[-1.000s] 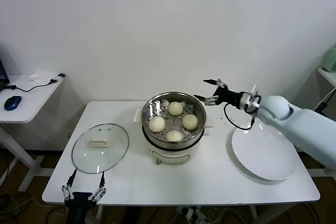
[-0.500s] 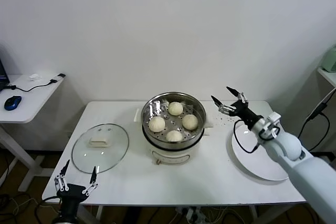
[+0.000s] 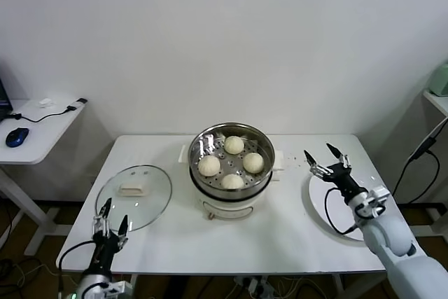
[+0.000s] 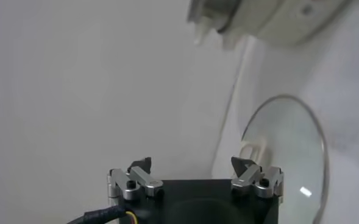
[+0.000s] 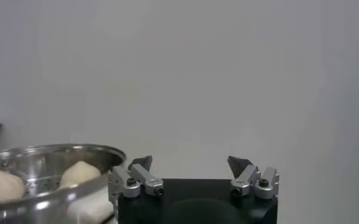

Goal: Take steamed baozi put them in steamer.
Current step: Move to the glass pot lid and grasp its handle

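Both arms are pulling back from where they were a second ago: the right gripper (image 3: 327, 161), earlier reaching over the steamer's far right rim, is now sitting lower, over the near-left part of the white plate (image 3: 343, 208) toward the worktop's right edge, and the left gripper (image 3: 110, 224) is now hovering at the front-left edge, just near of the glass lid (image 3: 134, 197).

Right fingers (image 3: 310, 158) are standing spread apart and gripping nothing, tips pointing up and away; the right wrist view is showing the same gap between the right fingers (image 5: 141, 165), with blank wall beyond. Left fingers (image 3: 105, 209) are likewise parted and empty, and the left wrist view is confirming it at the left fingers (image 4: 140, 167).

All four steamed baozi (image 3: 234, 145) are lying in the steamer (image 3: 232, 164), which is standing mid-worktop (image 3: 280, 243) toward the back edge, on its white base. From the right wrist camera only two steamed baozi (image 5: 80, 173) are peeking over the steamer (image 5: 51, 159) rim, the rest being cut off. The glass lid (image 4: 289, 158) is running out of the left wrist picture, and part of the plate is hiding behind the right arm. A side table with a blue mouse (image 3: 17, 136) is standing off to the left.
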